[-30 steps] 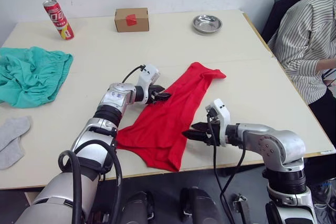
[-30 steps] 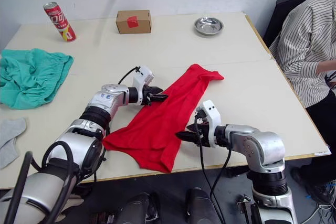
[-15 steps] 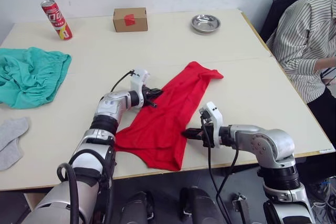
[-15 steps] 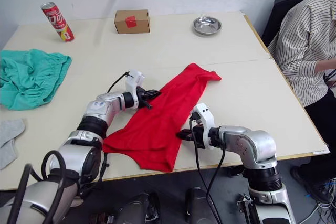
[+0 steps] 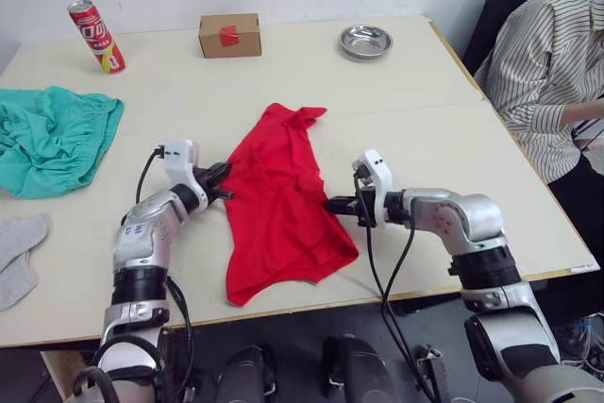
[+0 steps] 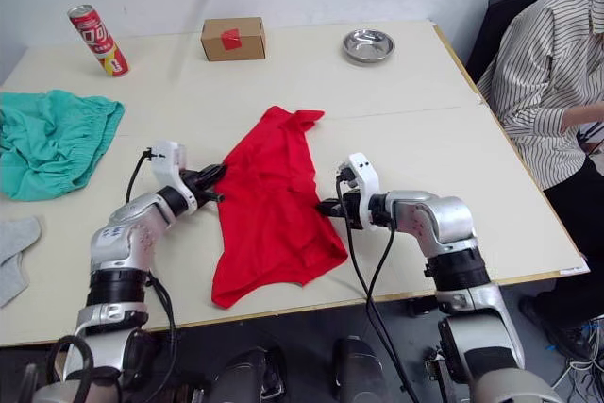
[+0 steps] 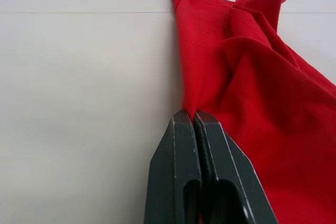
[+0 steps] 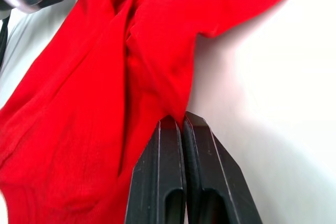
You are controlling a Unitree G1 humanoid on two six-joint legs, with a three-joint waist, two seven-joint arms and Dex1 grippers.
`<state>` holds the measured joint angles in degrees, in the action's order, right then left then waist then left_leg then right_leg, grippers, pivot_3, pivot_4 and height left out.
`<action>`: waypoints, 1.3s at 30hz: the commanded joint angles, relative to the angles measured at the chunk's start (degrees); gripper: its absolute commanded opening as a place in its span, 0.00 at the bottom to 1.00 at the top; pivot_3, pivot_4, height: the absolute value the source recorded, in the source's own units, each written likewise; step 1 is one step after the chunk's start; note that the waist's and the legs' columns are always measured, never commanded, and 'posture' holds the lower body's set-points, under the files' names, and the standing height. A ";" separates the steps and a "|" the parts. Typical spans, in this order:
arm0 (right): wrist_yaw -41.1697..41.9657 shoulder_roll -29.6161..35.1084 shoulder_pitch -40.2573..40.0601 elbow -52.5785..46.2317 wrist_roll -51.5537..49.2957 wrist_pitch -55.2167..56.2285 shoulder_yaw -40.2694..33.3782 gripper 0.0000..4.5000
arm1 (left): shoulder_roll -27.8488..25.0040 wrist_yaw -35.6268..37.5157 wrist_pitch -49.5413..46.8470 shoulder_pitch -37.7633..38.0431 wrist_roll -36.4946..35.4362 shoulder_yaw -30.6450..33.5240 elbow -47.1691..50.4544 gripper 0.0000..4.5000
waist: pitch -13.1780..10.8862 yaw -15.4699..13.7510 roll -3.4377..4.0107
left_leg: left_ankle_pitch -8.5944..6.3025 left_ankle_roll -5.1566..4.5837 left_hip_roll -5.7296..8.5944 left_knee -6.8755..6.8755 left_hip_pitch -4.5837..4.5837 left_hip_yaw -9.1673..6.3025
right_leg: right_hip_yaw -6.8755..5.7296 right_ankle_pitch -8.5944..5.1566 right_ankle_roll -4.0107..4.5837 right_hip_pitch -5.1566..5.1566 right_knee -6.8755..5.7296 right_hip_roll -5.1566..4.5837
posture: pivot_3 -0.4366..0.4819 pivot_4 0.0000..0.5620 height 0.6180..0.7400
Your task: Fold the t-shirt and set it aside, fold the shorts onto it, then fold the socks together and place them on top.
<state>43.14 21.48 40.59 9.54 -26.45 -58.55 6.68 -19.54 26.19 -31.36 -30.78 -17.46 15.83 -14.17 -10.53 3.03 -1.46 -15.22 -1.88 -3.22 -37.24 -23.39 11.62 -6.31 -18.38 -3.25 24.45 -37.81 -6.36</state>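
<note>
head views:
t-shirt [image 5: 278,195]: red, lay crumpled lengthwise mid-bench, narrow end toward far side, wide end near front edge
left gripper [image 5: 219,184]: at shirt's left edge, jaws clamped on the cloth
right gripper [image 5: 337,205]: at shirt's right edge, jaws clamped on the cloth
shorts [image 5: 52,137]: teal, crumpled at bench's far-left edge, well apart from shirt
socks [image 5: 17,254]: light grey, at left edge near front, in front of shorts, partly cut off
bench [image 5: 444,158]: cream top
red can [image 5: 91,35]: upright, slightly tilted, far-left corner
cardboard box [image 5: 229,35]: far side, red tape patch on front
metal bowl [image 5: 366,41]: far side, right of box
person [image 5: 547,73]: striped shirt, seated at right end of bench

left wrist view:
left gripper's fingers [image 7: 178,177]: pressed together, pinching a fold of red shirt edge against bench

right wrist view:
right gripper's fingers [image 8: 164,177]: pressed together, pinching shirt edge; other gripper seen across the cloth
</note>
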 commanded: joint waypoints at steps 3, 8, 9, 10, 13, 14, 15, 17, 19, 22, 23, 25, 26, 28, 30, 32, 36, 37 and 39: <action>3.93 0.18 2.99 2.23 0.08 1.38 1.41 0.00 | -4.01 0.92 1.57 2.71 0.15 -0.42 4.96 0.00 | 0.00 -0.01 0.00 | 0.00 0.00 0.00 0.00 0.00 0.01 | 0.01 0.00 0.00 0.00 0.00 0.00 | 0.48 0.27 1.00; 5.72 4.36 2.96 -0.11 -1.50 -4.53 0.09 0.15 | -11.02 7.88 6.74 6.85 3.28 -4.86 7.37 0.21 | 0.00 -0.01 0.00 | 0.00 0.01 0.00 0.04 -0.01 0.01 | 0.01 0.00 0.00 0.01 0.02 -0.02 | 0.48 0.27 1.00; 7.47 5.91 2.40 -1.59 -1.94 -3.38 -0.15 0.22 | -12.40 8.78 8.54 7.77 3.47 -4.65 7.68 0.28 | 0.00 -0.01 0.01 | 0.00 0.01 0.01 0.06 0.00 0.01 | 0.01 0.00 0.00 0.02 0.04 -0.02 | 0.48 0.27 1.00; 10.49 8.62 1.17 -3.52 -1.21 0.15 0.64 0.32 | -14.16 10.03 10.47 9.06 3.64 -4.22 8.37 0.35 | 0.00 -0.02 0.01 | -0.01 0.01 0.01 0.08 -0.01 0.02 | 0.01 0.00 0.00 0.03 0.06 -0.03 | 0.48 0.27 1.00; 20.76 17.58 -4.94 -6.28 6.82 23.90 4.60 0.50 | -20.51 16.40 17.15 14.96 4.70 -3.79 11.13 0.52 | 0.00 -0.02 0.01 | -0.05 0.06 0.01 0.17 -0.02 0.01 | -0.01 0.00 0.00 0.03 0.20 -0.04 | 0.48 0.27 1.00; 22.17 19.17 -6.49 -4.99 9.48 32.18 4.88 0.58 | -22.35 18.36 20.33 17.09 5.08 -3.57 11.67 0.59 | -0.01 -0.02 0.01 | -0.14 0.10 0.01 0.21 -0.01 0.02 | -0.02 0.00 0.00 0.02 0.27 -0.04 | 0.48 0.27 1.00; 22.94 20.05 -7.61 -2.66 11.90 41.12 4.72 0.67 | -24.19 20.57 25.46 19.33 5.96 -3.66 11.92 0.66 | -0.01 -0.02 0.01 | -0.18 0.12 0.01 0.24 0.02 0.04 | -0.03 0.00 -0.01 -0.01 0.32 -0.04 | 0.48 0.27 1.00; 25.11 21.31 -8.71 3.83 16.64 60.39 5.01 0.81 | -27.62 26.76 37.73 24.34 7.11 -4.39 12.43 0.79 | -0.02 0.41 0.03 | -0.19 0.14 0.01 0.24 0.05 0.18 | 0.00 0.00 -0.01 0.00 0.34 -0.03 | 0.48 0.27 1.00; 27.52 21.11 -8.35 10.91 19.74 77.89 5.54 0.96 | -29.08 30.51 47.42 27.19 7.56 -5.15 11.61 0.93 | -0.05 0.45 0.07 | -0.36 0.42 -0.01 0.26 0.15 0.32 | 0.10 0.00 -0.02 0.00 0.30 -0.02 | 0.48 0.27 1.00; 27.99 18.99 -6.28 20.73 23.06 95.63 6.81 1.00 | -29.15 31.87 57.61 27.21 9.91 -7.42 9.27 0.99 | -0.06 0.41 0.10 | -0.36 0.45 -0.03 0.24 0.20 0.33 | 0.12 0.01 0.01 0.00 0.23 -0.02 | 0.48 0.27 1.00; 27.49 17.97 -5.31 23.83 24.68 101.26 7.75 1.00 | -28.97 31.91 61.62 26.58 11.69 -8.83 7.87 0.99 | -0.06 0.42 0.09 | -0.35 0.45 -0.04 0.21 0.22 0.33 | 0.13 0.02 0.03 -0.01 0.19 -0.01 | 0.48 0.27 1.00; 26.92 15.83 -3.39 28.84 26.61 109.71 9.06 1.00 | -28.30 31.89 66.05 25.39 13.47 -11.04 5.59 0.99 | -0.06 0.50 0.09 | -0.33 0.44 -0.06 0.17 0.28 0.32 | 0.13 0.04 0.06 -0.05 0.16 -0.01 | 0.48 0.27 1.00; 26.28 14.72 -2.43 30.93 27.57 112.44 9.56 1.00 | -28.10 31.34 68.81 24.65 14.89 -12.10 4.44 0.99 | -0.05 0.60 0.08 | -0.27 0.34 -0.07 0.17 0.31 0.32 | 0.15 0.04 0.07 -0.06 0.14 -0.01 | 0.48 0.27 1.00; 25.06 12.56 -0.56 34.50 29.43 117.43 10.67 1.00 | -27.71 30.17 72.80 23.49 17.30 -13.86 3.15 0.99 | -0.04 0.74 0.08 | -0.15 0.17 -0.12 0.17 0.37 0.32 | 0.15 0.03 0.08 -0.10 0.13 0.00 | 0.48 0.27 1.00; 24.45 10.59 0.89 37.06 30.28 119.72 11.60 1.00 | -27.73 29.69 76.75 22.67 19.44 -15.76 1.88 0.99 | -0.04 0.92 0.08 | -0.15 0.16 -0.13 0.17 0.49 0.32 | 0.16 0.03 0.09 -0.20 0.12 0.00 | 0.48 0.27 1.00; 24.00 8.90 2.16 38.68 31.07 120.49 12.49 1.00 | -27.66 29.14 79.21 21.75 21.22 -17.62 0.59 0.99 | -0.05 0.99 0.09 | -0.15 0.16 -0.14 0.19 0.70 0.32 | 0.15 0.01 0.12 -0.42 0.13 0.00 | 0.48 0.27 1.00; 23.56 6.84 3.85 39.89 32.23 122.34 14.42 1.00 | -27.43 28.07 81.51 20.05 22.96 -20.49 -0.69 0.99 | -0.02 1.05 0.14 | -0.30 0.18 -0.21 0.26 1.25 0.25 | 0.11 -0.06 0.22 -0.98 0.25 0.00 | 0.48 0.27 1.00; 23.61 6.38 4.03 39.99 32.49 122.63 15.03 0.96 | -27.20 28.01 81.93 19.55 23.09 -21.27 -0.73 1.00 | -0.02 1.01 0.14 | -0.30 0.19 -0.21 0.26 1.25 0.24 | 0.11 -0.06 0.22 -0.99 0.25 0.00 | 0.48 0.27 1.00; 23.21 6.06 4.35 40.52 33.58 122.70 15.86 0.86 | -27.14 28.07 82.95 18.68 23.25 -22.59 -1.07 1.00 | -0.02 0.88 0.14 | -0.30 0.18 -0.21 0.24 1.25 0.24 | 0.09 -0.06 0.22 -1.00 0.24 0.00 | 0.48 0.27 1.00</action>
<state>66.14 28.45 45.15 49.49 4.80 63.74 20.11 -47.58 53.43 50.31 -12.93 3.44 -2.63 -14.44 -10.55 3.90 -1.32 -15.52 -1.71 -3.44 -37.02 -22.14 11.86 -6.22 -18.44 -3.03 23.44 -37.58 -6.36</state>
